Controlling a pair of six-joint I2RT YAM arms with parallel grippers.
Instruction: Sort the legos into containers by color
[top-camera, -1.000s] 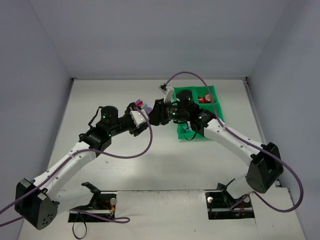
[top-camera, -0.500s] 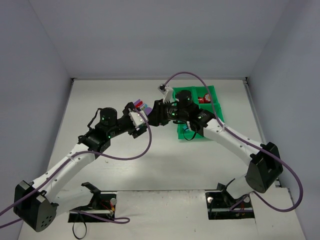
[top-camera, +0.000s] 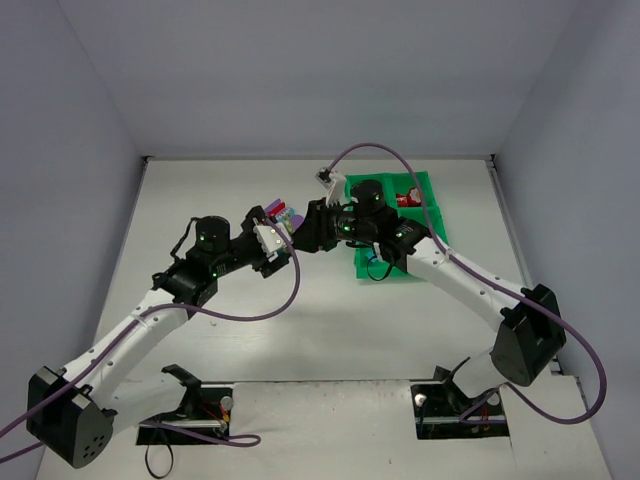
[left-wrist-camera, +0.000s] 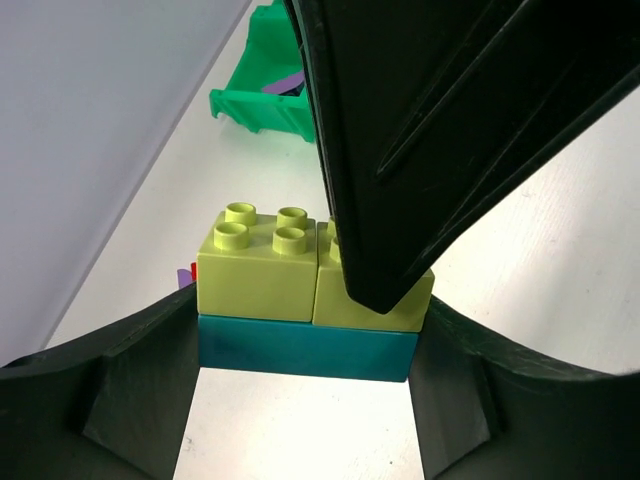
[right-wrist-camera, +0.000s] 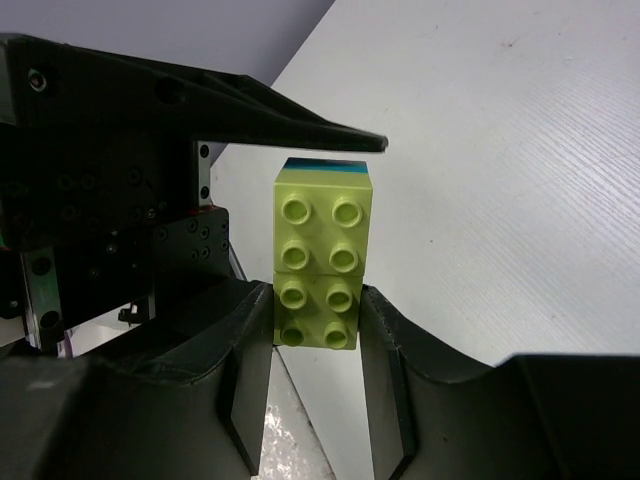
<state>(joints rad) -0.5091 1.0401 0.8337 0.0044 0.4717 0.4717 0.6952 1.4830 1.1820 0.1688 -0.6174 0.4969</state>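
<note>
At centre, right pincer (right-wrist-camera: 315, 325) clamps yellow-green lego (right-wrist-camera: 317, 310); whether left pincer (left-wrist-camera: 305, 355) grips is unclear.

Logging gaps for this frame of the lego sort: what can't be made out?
- Right wrist view: the right gripper clamps a yellow-green brick; the teal brick beyond is only a sliver.
- Left wrist view: whether the left gripper touches the teal brick's ends is unclear; a right finger hides much of one yellow-green brick.
- Top view: the right arm covers most of the tray's near compartments.
</note>
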